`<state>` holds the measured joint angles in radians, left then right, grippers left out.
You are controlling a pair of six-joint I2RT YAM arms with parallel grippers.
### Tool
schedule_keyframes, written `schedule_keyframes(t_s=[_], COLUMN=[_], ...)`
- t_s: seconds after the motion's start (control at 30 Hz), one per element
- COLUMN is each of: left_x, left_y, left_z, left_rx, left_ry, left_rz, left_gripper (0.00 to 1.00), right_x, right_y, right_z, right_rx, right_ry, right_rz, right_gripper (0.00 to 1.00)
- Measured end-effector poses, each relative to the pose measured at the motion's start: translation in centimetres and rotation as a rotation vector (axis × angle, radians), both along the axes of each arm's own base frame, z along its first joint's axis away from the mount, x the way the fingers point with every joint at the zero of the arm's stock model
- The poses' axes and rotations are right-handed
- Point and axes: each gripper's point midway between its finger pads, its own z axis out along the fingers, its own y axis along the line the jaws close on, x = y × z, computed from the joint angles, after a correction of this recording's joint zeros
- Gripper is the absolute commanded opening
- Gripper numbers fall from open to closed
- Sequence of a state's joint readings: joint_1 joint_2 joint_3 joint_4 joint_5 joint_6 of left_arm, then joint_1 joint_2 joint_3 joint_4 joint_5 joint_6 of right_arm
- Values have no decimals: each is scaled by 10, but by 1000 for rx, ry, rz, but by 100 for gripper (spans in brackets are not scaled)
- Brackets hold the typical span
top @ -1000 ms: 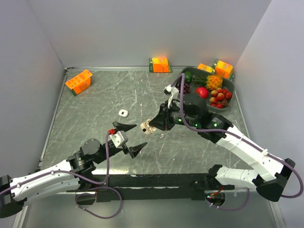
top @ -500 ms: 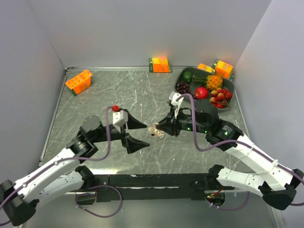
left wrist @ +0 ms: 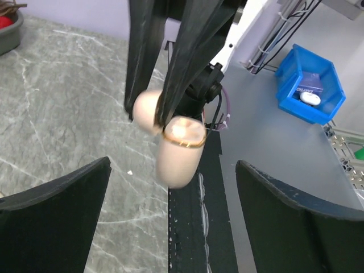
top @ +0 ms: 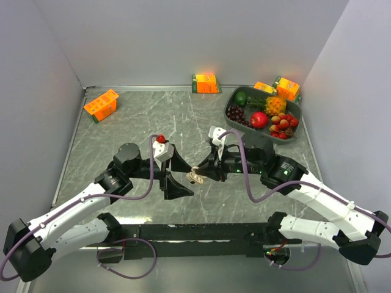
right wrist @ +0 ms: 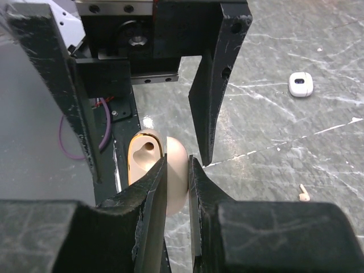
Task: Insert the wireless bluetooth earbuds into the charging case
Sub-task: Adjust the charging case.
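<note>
A beige charging case [top: 195, 177] with a gold rim hangs above the table, its lid flipped open. My right gripper [top: 200, 173] is shut on it; the right wrist view has the case [right wrist: 149, 165] pinched between that gripper's [right wrist: 177, 165] fingers. My left gripper [top: 185, 178] is open, one finger on each side of the case without touching it. In the left wrist view the case [left wrist: 179, 153] hangs between the wide-open left gripper's [left wrist: 173, 168] fingers. One pale earbud [right wrist: 304, 194] lies on the table. A small white case [right wrist: 300, 84] lies farther off.
A grey bowl [top: 289, 138] of fruit stands at the back right. Orange cartons sit at the back left [top: 101, 104], back middle [top: 206, 83] and back right [top: 286, 88]. A blue bin [left wrist: 310, 85] stands off the table.
The left arm swung up and right toward the case, still open. The right gripper kept the case almost in place, and it now hangs between the left fingers.
</note>
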<state>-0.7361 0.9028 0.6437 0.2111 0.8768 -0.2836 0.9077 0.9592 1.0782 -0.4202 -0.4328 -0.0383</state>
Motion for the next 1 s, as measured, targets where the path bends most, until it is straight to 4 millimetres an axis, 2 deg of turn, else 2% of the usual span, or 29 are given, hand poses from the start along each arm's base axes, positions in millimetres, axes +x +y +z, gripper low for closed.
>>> schedule_keyframes(t_s=[0.33, 0.57, 1.0], left_x=[0, 1, 2], left_y=[-3, -2, -3], left_z=[7, 6, 2], left_rx=[-13, -9, 1], left_ry=[-13, -17, -12], left_rz=[-20, -19, -19], left_gripper=[77, 70, 44], right_x=[5, 9, 4], right_y=[7, 8, 12], right_z=[-13, -11, -14], right_rx=[-35, -29, -34], right_ry=[23, 16, 31], right_rz=[-2, -17, -4], right_gripper=[0, 0, 0])
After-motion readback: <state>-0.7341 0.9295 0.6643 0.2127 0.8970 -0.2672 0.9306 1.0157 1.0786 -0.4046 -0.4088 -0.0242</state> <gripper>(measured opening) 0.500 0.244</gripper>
